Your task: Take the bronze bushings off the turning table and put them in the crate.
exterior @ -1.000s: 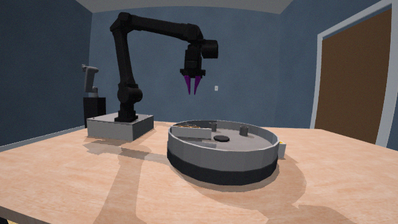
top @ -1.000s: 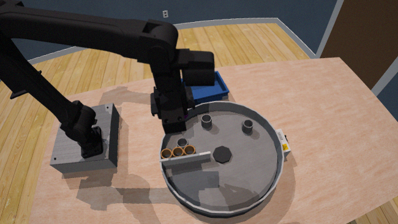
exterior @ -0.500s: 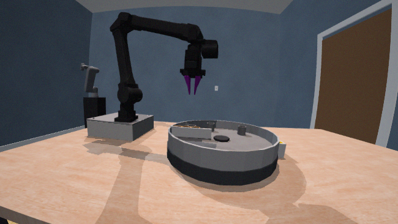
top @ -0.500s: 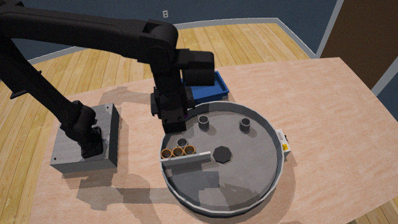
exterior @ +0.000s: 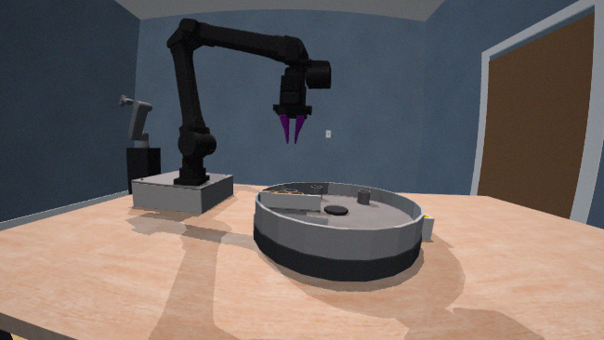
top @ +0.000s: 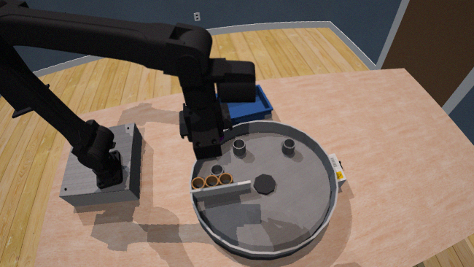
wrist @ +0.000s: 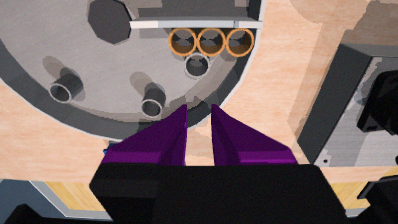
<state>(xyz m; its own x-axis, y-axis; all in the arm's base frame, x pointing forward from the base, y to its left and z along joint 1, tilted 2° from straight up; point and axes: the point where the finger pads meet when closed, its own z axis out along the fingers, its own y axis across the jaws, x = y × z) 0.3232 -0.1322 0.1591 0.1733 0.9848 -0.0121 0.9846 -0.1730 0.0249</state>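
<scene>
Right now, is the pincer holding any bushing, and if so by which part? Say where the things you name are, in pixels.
Nothing is held: the pincer (exterior: 292,142) (wrist: 199,111) hangs above the turning table (top: 333,204) (exterior: 339,243) (wrist: 30,112), its fingers slightly apart.
</scene>
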